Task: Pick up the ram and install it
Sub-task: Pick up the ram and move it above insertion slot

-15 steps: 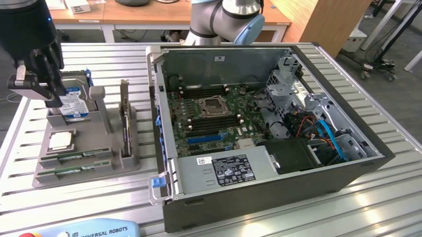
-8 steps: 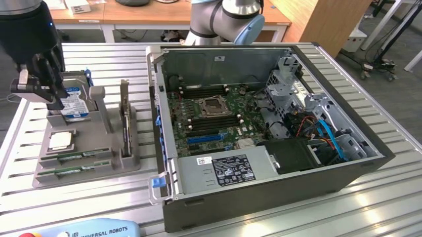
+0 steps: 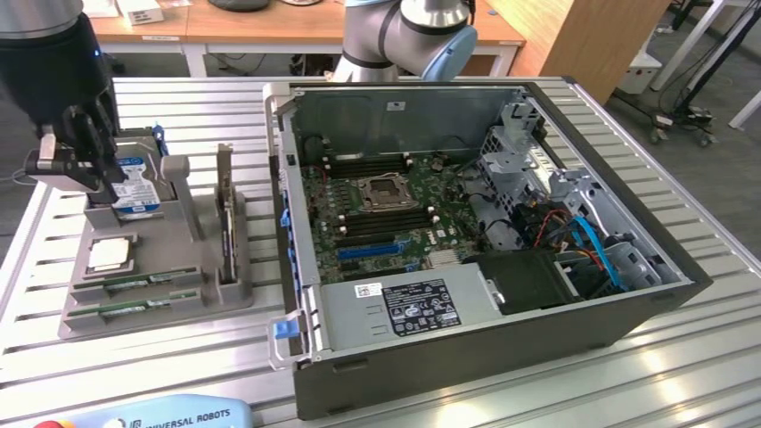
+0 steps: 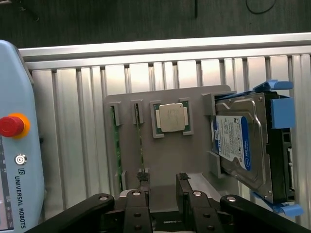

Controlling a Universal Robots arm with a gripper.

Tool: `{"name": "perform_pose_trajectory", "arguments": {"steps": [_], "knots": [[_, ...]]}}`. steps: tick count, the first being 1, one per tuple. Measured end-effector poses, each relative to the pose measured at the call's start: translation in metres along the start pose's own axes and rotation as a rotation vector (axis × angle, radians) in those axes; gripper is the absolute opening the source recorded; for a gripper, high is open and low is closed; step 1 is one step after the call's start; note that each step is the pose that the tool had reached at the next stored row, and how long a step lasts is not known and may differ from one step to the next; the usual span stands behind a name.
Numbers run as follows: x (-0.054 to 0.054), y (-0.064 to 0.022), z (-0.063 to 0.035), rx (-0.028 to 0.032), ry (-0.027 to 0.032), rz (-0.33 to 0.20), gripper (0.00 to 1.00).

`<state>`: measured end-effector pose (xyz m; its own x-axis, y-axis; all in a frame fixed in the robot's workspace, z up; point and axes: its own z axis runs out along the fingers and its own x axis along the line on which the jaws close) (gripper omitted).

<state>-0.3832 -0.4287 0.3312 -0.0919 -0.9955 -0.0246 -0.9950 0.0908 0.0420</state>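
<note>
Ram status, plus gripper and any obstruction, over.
Gripper open, empty, over the tray. Two ram sticks in tray slots, not gripped. Processor and hard drive beside them on the tray, not covering them.

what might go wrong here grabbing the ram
The two ram sticks sit close together in the grey holder, so the open end effector might clip both. The hard drive sits close by in the same holder and could get knocked. The processor lies beside the sticks and might be nudged.
</note>
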Motion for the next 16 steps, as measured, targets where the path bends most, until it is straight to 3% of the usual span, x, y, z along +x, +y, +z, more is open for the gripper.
{"name": "perform_pose_trajectory", "arguments": {"steps": [16], "knots": [[0.0,-0.0007,0.0162,0.0,0.0,0.0,0.36]]}}
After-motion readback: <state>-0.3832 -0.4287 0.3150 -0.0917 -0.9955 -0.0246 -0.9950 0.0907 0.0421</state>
